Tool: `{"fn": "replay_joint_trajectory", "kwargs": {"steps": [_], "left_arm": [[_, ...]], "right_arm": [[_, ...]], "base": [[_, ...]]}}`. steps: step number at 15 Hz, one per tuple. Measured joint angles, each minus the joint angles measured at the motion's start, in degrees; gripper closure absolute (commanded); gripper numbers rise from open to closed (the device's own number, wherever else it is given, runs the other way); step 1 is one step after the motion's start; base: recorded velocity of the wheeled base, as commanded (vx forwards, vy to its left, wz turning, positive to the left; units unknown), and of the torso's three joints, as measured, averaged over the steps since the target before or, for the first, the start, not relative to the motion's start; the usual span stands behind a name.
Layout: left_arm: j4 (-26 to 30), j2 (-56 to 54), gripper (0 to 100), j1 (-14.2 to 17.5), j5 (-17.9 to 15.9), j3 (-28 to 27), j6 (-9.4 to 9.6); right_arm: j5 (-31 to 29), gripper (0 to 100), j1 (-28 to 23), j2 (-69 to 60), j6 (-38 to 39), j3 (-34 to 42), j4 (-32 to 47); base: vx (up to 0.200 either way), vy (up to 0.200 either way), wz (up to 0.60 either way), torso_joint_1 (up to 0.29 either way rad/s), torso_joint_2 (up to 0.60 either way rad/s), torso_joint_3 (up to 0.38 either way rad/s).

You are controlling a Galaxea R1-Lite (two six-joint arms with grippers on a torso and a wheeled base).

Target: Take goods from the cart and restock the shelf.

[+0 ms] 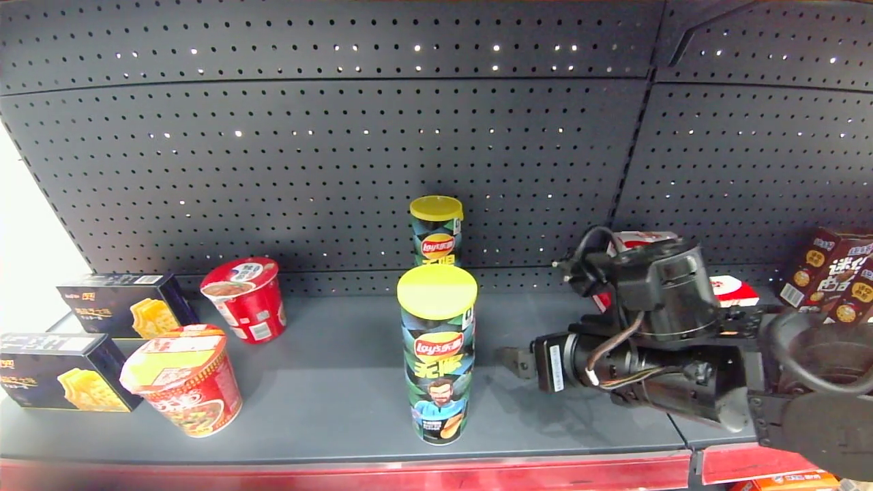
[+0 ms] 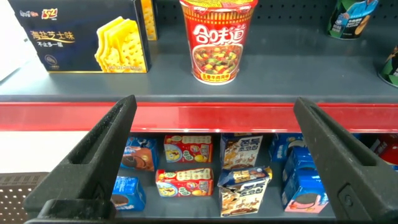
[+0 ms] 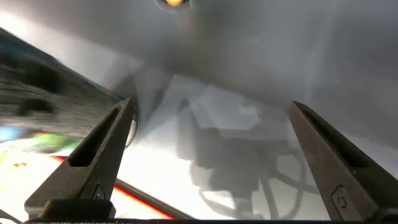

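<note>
Two tall chip cans with yellow lids stand mid-shelf, one at the front (image 1: pixel 438 354) and one behind it (image 1: pixel 436 230) against the pegboard. My right gripper (image 1: pixel 510 360) lies low over the grey shelf (image 1: pixel 327 382), just right of the front can and pointing at it without touching. In the right wrist view its fingers (image 3: pixel 93 168) are spread wide, so it is open and holds nothing. My left gripper (image 2: pixel 214 162) is open and empty in front of the shelf's red front edge (image 2: pixel 211 115), below a red cup noodle (image 2: pixel 217 40).
Two red cup noodles (image 1: pixel 187 378) (image 1: pixel 244 298) and two dark cracker boxes (image 1: pixel 61 372) (image 1: pixel 126 305) fill the shelf's left. Brown snack boxes (image 1: pixel 832 273) and red-white packs (image 1: pixel 733 292) sit at the right. The lower shelf holds several small boxes (image 2: pixel 186 165).
</note>
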Motion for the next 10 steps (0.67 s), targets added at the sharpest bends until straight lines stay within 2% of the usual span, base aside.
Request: {"fn": "replay_joint_trajectory", "kwargs": {"steps": [3, 7, 10], "left_arm": [[-0.02, 0.0, 0, -0.02, 0.02, 0.0, 0.0], [0.0, 0.0, 0, -0.02, 0.0, 0.0, 0.0], [-0.02, 0.0, 0, -0.02, 0.02, 0.0, 0.0]], "right_arm": [[0.22, 0, -0.2, -6.89, -1.23, 1.39, 0.09], [1.0, 0, -1.43, -21.43, -3.04, 7.81, 0.22], [4.64, 0, -9.56, -36.29, -7.69, 15.49, 0.35]], "base": [[0.0, 0.0, 0.0, 0.0, 0.0, 0.0], [0.0, 0.0, 0.0, 0.0, 0.0, 0.0], [0.0, 0.0, 0.0, 0.0, 0.0, 0.0]]}}
